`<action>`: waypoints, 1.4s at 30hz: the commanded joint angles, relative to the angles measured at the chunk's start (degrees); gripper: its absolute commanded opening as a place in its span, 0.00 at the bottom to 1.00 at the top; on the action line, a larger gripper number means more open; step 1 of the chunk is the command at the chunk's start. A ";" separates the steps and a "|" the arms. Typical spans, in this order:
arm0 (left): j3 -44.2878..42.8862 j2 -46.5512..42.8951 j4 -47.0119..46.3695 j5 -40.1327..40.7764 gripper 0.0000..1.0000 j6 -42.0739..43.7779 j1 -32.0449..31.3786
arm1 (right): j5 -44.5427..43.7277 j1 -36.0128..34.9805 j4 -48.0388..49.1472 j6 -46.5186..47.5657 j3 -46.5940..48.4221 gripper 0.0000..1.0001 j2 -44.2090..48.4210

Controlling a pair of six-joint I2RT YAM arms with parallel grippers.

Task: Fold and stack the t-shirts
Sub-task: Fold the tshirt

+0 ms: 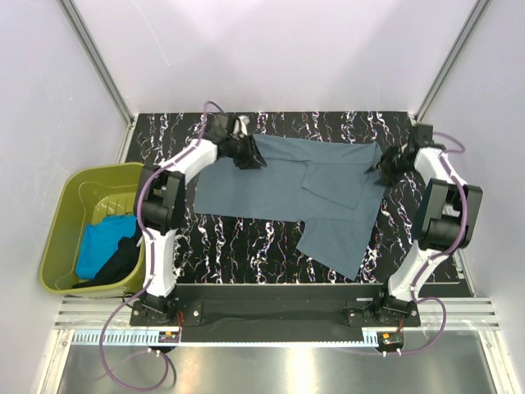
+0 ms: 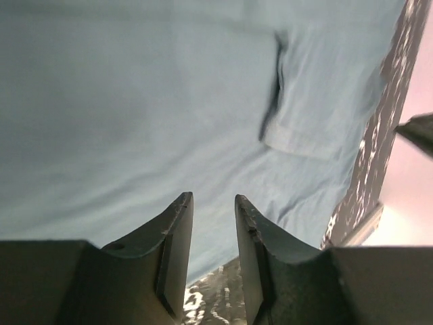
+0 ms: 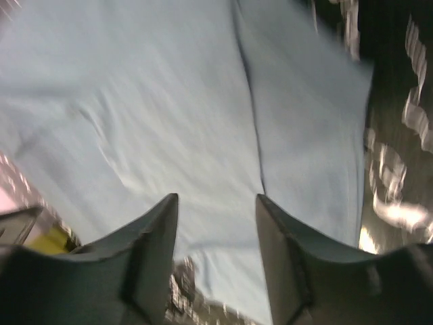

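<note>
You are working early in the task: the slate grey-blue t-shirt [image 1: 279,187] is lying partly folded mid-table, the left gripper [image 1: 248,154] at 11 o'clock and the right gripper [image 1: 385,164] at 2 o'clock are hanging open and empty, and the turquoise t-shirt [image 1: 100,242] and black t-shirt [image 1: 123,263] are waiting in the olive tub [image 1: 59,222] at 8 o'clock.

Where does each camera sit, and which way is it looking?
Top camera: above and behind the arms, looking down on the table, the grey-blue t-shirt and the green tub; both arms show.
Left wrist camera: on the left arm, looking past the left fingers across the t-shirt.
Right wrist camera: on the right arm, looking past the right fingers over the t-shirt.
Shared: all three see the same t-shirt on the table.
</note>
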State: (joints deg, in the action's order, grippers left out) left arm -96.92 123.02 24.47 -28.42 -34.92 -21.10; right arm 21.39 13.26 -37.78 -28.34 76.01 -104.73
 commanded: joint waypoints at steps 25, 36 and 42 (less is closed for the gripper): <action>-17.68 16.99 -2.50 1.00 0.32 -8.50 17.41 | -5.31 -3.50 4.75 -7.17 42.71 0.15 -37.91; 2.94 -9.88 0.31 5.74 0.40 -2.19 15.14 | -10.74 -5.52 -19.70 -1.11 56.06 0.65 -30.65; 21.67 -29.20 6.90 20.73 0.38 -0.94 10.04 | -9.26 -7.01 -16.63 -3.21 30.05 0.76 -8.26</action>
State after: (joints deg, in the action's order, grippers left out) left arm -81.21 100.44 27.68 -18.02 -37.76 -8.36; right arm 12.80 7.55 -53.01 -31.18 114.69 -124.57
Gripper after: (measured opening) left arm 0.379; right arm 0.753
